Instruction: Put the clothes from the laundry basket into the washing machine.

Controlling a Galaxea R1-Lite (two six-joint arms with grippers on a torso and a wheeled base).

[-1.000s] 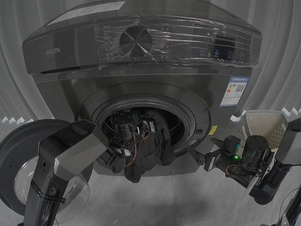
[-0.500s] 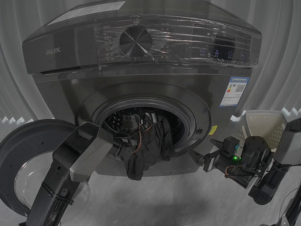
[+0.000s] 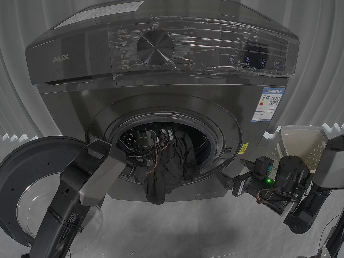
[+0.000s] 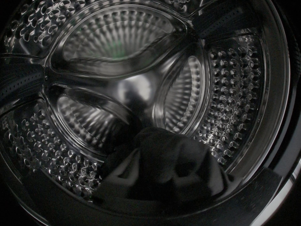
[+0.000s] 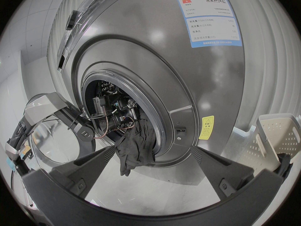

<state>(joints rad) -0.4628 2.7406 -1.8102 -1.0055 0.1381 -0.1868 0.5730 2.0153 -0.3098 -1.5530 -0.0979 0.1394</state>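
The dark grey front-loading washing machine (image 3: 172,90) stood with its round glass-windowed door (image 3: 32,183) swung fully open to the robot's left. The perforated steel drum (image 4: 232,79) held nothing but the leading part of one garment. The pale perforated plastic laundry basket (image 3: 304,144) stood just beside the machine on the robot's right. Its floor was hidden behind the right arm, so I could not tell what clothes were left in it.

The black crumpled garment (image 3: 172,169) lay half in: one part inside the drum, the rest draped over the door seal and hanging down the front panel.

The left gripper (image 3: 157,137) was inside the drum mouth, against the garment. Whether it had hold of the cloth could not be told. The right gripper (image 3: 231,169) hung near the machine's lower right corner, jaws spread wide, holding nothing.

Judgement: loading under way and incomplete. The hanging part needs pushing in.

The floor (image 3: 200,230) was smooth pale grey. A pale pleated curtain (image 3: 319,36) hung behind the machine.
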